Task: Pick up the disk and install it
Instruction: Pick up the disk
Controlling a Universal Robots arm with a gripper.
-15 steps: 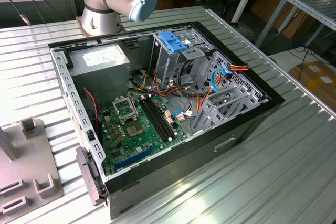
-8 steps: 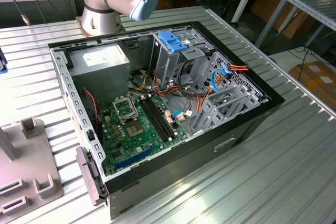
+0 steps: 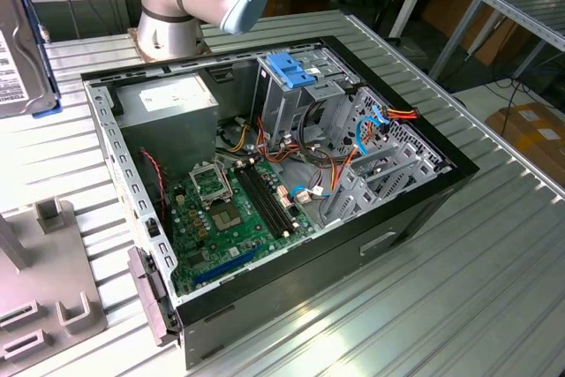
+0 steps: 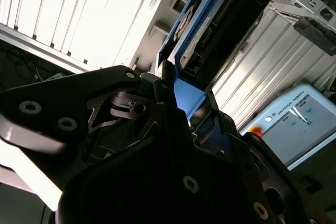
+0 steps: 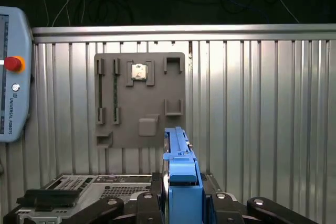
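The disk [image 3: 19,50], grey metal with a white label and a light-blue carrier rail, hangs in the air at the exterior view's far left edge, above the ribbed table. In the first wrist view the disk [image 5: 181,177] shows edge-on, blue rail toward the camera, clamped between the black fingers of my gripper [image 5: 181,205]. The second wrist view shows the disk [image 4: 210,19] rising out of the gripper [image 4: 184,98], which is shut on its lower end.
The open computer case [image 3: 415,209] lies on the metal table [image 3: 494,289], with a grey drive cage topped by a blue latch [image 3: 291,68] at its back. A grey fixture plate [image 3: 44,280] [image 5: 139,100] lies below the disk. A teach pendant [image 5: 10,77] lies beside it.
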